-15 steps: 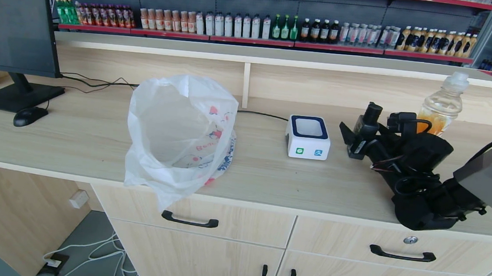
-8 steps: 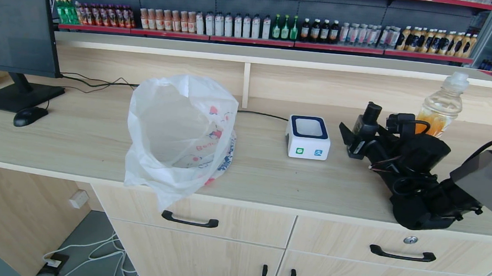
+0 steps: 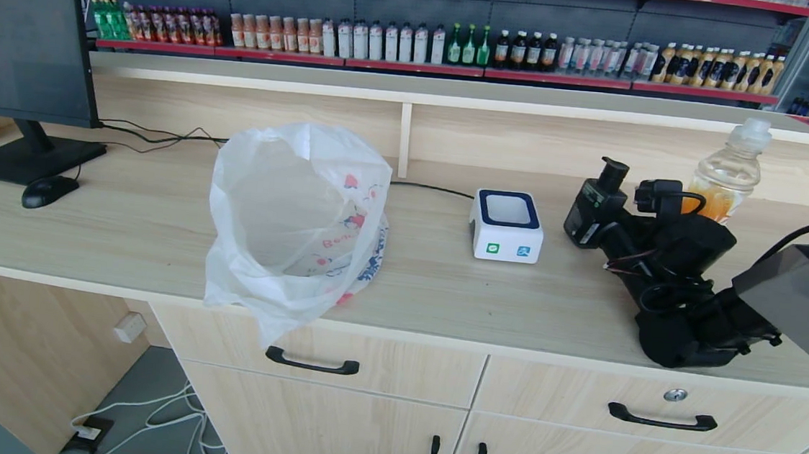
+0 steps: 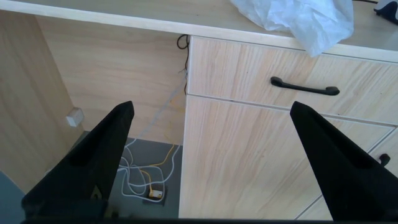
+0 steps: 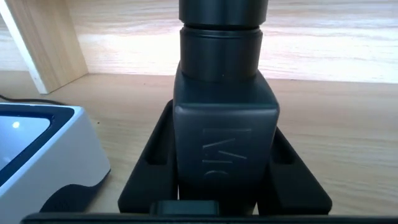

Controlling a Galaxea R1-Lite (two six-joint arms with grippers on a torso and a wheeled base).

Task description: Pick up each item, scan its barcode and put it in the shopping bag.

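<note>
- Right gripper [image 3: 595,220]: clamped on dark bottle [image 5: 225,134], near scanner [image 3: 506,226].
- Left gripper [image 4: 211,106]: fingers spread wide, low beside drawer front [image 4: 267,68].
- Shopping bag [image 3: 297,211]: standing open on counter [image 3: 123,226].

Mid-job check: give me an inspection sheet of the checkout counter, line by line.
Surface: wooden counter, drawers below.
Job's things: bag standing open, overhanging the front edge; scanner to its right; dark bottle held right of the scanner; drink bottle with orange liquid standing behind the right arm.
Clutter: monitor and mouse at far left.
Grippers: right gripper shut on the dark bottle; left gripper open, low before the drawers.
Cables: scanner cable; monitor cables; floor cables.
Surroundings: shelves of drinks behind the counter.
</note>
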